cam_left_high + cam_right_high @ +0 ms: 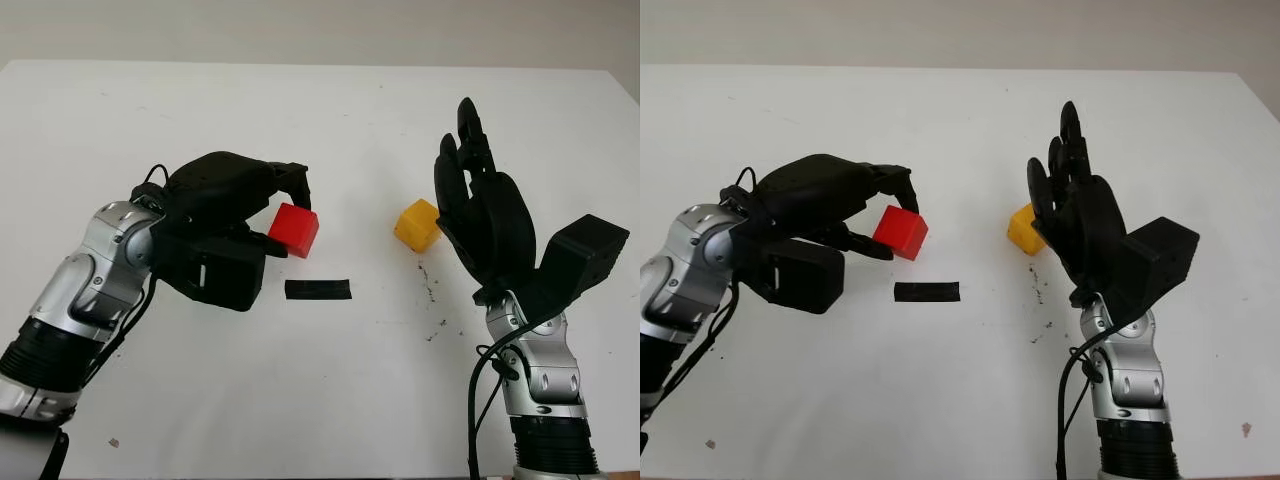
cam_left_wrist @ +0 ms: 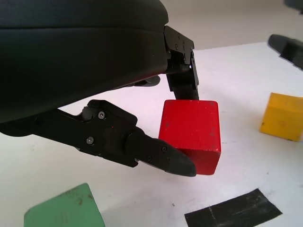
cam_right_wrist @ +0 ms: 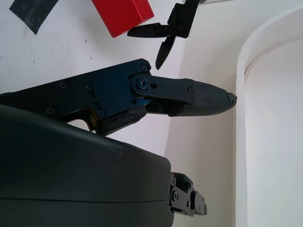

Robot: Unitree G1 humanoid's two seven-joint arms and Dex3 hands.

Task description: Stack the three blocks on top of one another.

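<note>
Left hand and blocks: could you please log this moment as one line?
left hand: shut on red block | right hand: open, raised beside yellow block | green block: unstacked

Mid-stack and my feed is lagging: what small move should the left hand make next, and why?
Probably carry the red cube toward the green block seen in the left wrist view, then lower it on top. The left hand grips the cube; the open right hand stands beside the yellow cube, which lies unstacked.
</note>
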